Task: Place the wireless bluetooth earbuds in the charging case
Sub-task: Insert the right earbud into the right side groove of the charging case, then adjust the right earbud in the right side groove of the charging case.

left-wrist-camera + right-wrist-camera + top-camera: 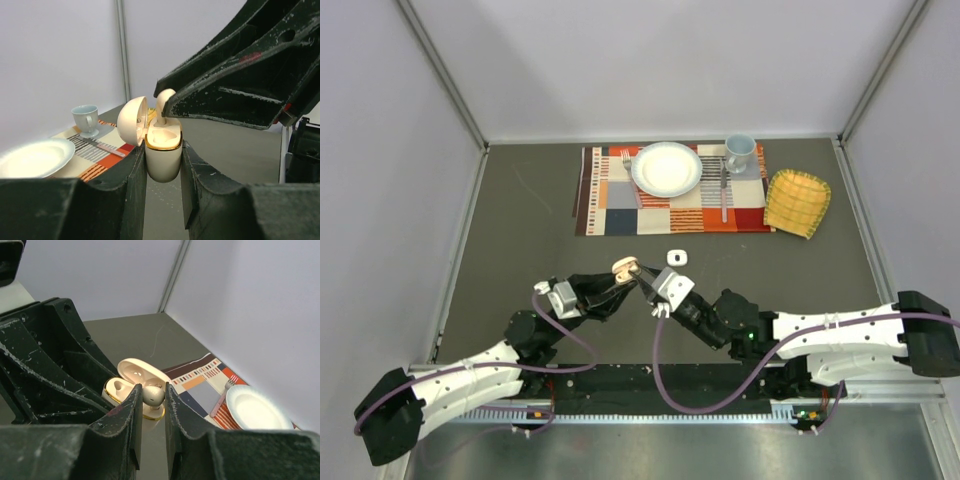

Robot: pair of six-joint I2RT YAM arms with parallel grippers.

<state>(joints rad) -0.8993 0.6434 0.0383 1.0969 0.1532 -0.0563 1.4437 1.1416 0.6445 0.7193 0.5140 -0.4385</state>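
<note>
Left gripper (pixel 163 150) clamps the body of the beige charging case (pixel 162 170), holding it upright above the table with the lid (pixel 132 120) swung back so the sockets face up. Right gripper (pixel 152 400), fingers pinched nearly together on a beige earbud (pixel 164 100), points its stem down into one socket. The socket beside it looks empty, and no other earbuds can be made out.

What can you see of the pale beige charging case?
The pale beige glossy plastic charging case is egg-shaped with a gold rim. It is held upright between the black left fingers, its hinged lid open. The black right fingers hold a beige earbud, stem down in one socket; the other looks empty.
</note>
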